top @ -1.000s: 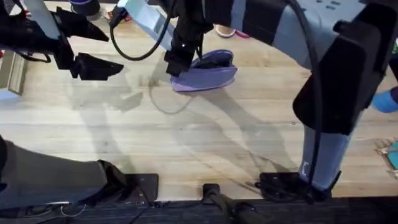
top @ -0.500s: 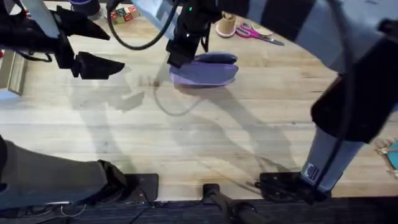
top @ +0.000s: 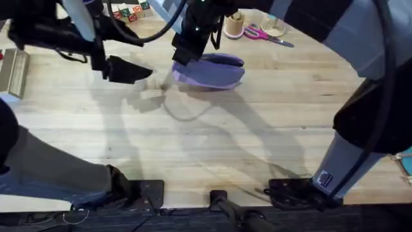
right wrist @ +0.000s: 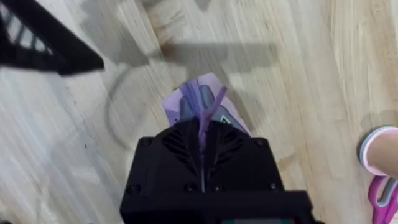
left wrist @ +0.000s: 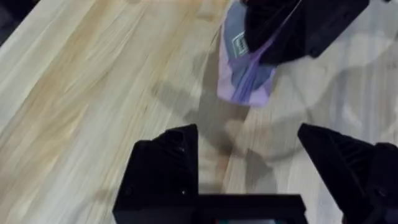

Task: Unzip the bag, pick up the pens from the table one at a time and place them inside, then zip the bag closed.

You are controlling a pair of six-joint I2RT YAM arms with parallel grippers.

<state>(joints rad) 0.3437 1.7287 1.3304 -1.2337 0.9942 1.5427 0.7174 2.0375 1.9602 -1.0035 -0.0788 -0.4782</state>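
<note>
The lavender bag (top: 212, 71) hangs above the table (top: 257, 135) at the far middle. My right gripper (top: 187, 55) sits over the bag's left end. In the right wrist view this gripper (right wrist: 203, 134) is shut on a thin purple tab of the bag (right wrist: 189, 102). My left gripper (top: 132, 69) hovers open a little to the left of the bag, with nothing in it. Its black fingers (left wrist: 165, 165) point toward the bag (left wrist: 245, 84), which hangs under the right gripper (left wrist: 292, 28). The pens are out of view.
Pink-handled scissors (top: 267, 35) and a small spool (top: 233, 24) lie behind the bag. Coloured blocks (top: 125, 11) sit at the far left. A grey metal piece (top: 13, 71) is at the left edge. The right arm (top: 360, 129) looms over the right side.
My left gripper has moved right, closer to the bag. The right gripper stays on the bag's left end, and the bag has been lifted a little.
</note>
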